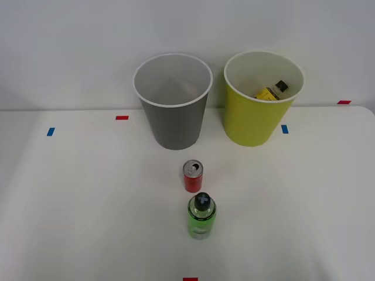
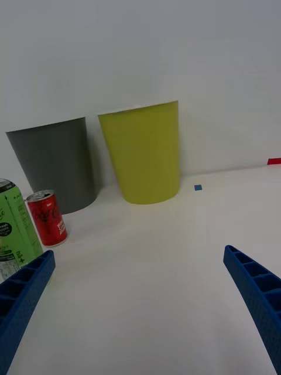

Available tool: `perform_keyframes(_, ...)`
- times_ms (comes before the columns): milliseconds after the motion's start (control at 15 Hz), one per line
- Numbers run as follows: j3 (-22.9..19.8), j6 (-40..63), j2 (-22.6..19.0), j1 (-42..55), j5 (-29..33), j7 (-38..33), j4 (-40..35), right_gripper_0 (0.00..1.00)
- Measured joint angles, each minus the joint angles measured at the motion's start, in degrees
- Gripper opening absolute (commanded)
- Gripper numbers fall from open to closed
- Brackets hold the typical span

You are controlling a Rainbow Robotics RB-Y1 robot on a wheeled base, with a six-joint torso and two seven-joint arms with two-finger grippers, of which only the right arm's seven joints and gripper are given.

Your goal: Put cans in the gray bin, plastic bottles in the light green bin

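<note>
One bottle down, two items to go! The yellow bottle already lies inside the light green bin, while the gray bin just beside it holds nothing I can see. The red can stands on the table a little in front of the gray bin, and the green bottle waits right in front of the can. From the wrist view, the right gripper hangs low over the table, fingers spread wide, gripping nothing, with the green bottle by one finger.
</note>
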Motion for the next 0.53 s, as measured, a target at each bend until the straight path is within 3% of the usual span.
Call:
perform_keyframes(267,-0.19,-1.53,0.03,0.06,0.53,7.37,2.81,1.0)
perform_keyframes(533,-0.28,-1.29,0.15,0.1,0.87,3.18,4.62,1.0)
